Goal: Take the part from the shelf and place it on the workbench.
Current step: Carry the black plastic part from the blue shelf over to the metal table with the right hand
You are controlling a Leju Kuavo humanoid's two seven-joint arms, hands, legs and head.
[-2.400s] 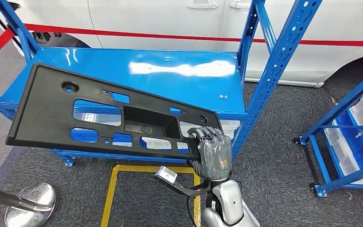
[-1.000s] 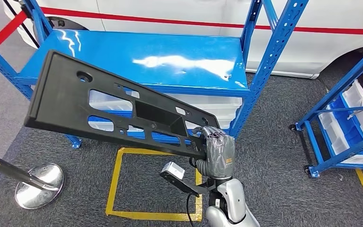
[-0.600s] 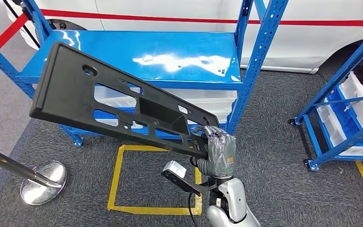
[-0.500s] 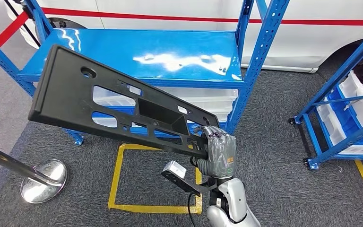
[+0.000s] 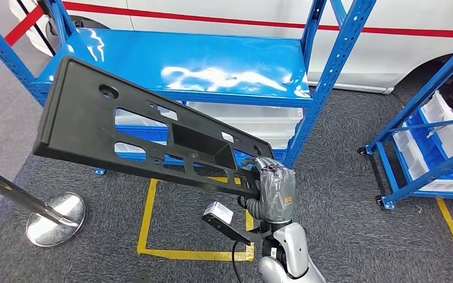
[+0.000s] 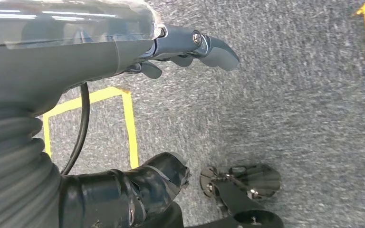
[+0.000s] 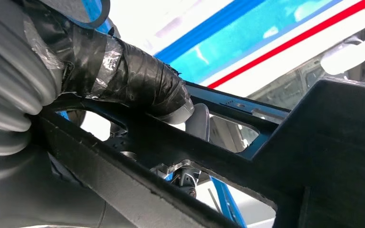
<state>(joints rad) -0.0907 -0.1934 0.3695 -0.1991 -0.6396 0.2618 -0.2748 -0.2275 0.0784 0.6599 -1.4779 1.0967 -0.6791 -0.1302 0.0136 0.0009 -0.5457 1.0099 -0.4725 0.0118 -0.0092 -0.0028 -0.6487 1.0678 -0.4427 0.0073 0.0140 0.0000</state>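
With right hand (image 5: 273, 191) gripping the part (image 5: 135, 132) by one end, clear of the shelf (image 5: 183, 62), carry step's on. Left hand (image 6: 190, 45) holds nothing, fingers open. Next: find workbench.

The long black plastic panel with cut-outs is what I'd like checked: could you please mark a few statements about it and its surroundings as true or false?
1. The right robot hand grips the long black plastic panel at one end. True.
2. The panel lies flat on the blue metal shelf. False: it is held in the air in front of the shelf.
3. The left robot hand holds a part. False: it holds nothing.
4. Yellow tape marks the grey carpet. True.
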